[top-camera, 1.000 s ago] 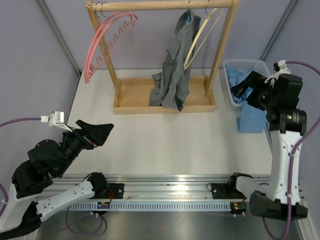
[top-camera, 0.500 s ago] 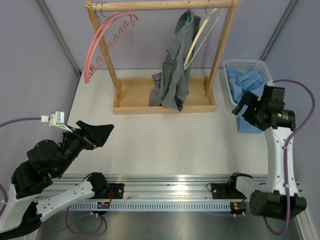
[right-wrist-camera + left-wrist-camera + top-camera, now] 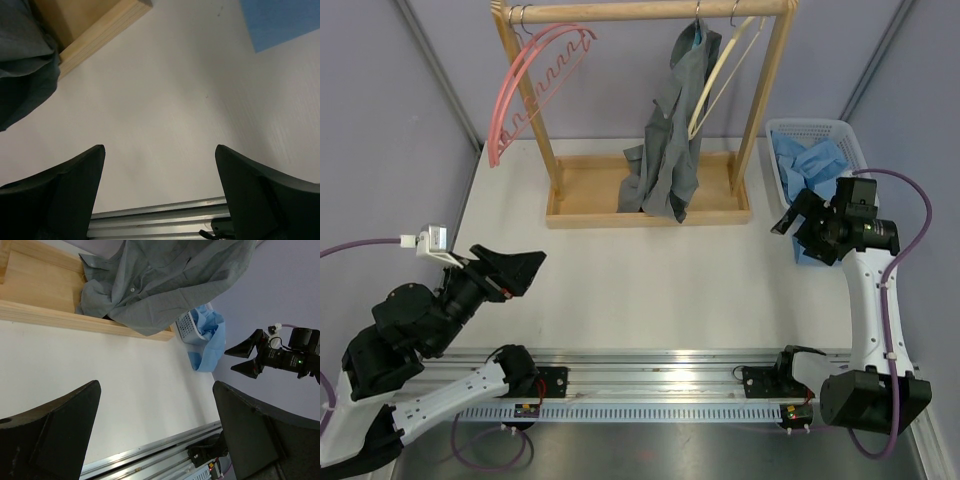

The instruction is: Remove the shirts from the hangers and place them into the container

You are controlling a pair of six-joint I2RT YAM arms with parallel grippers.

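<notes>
Two grippers stand wide open and empty: the left gripper (image 3: 535, 262) over the table's (image 3: 650, 285) near left, the right gripper (image 3: 792, 212) just beside the container's (image 3: 810, 124) near end. They are well apart. The light blue shirt (image 3: 810, 165) spills over the container's near rim. The dark grey shirt (image 3: 670, 150) hangs on the rack (image 3: 650, 12), its hem over the wooden tray's (image 3: 590, 185) front edge.

Right tool (image 3: 794, 214) lower, back from the container (image 3: 812, 125)
</notes>
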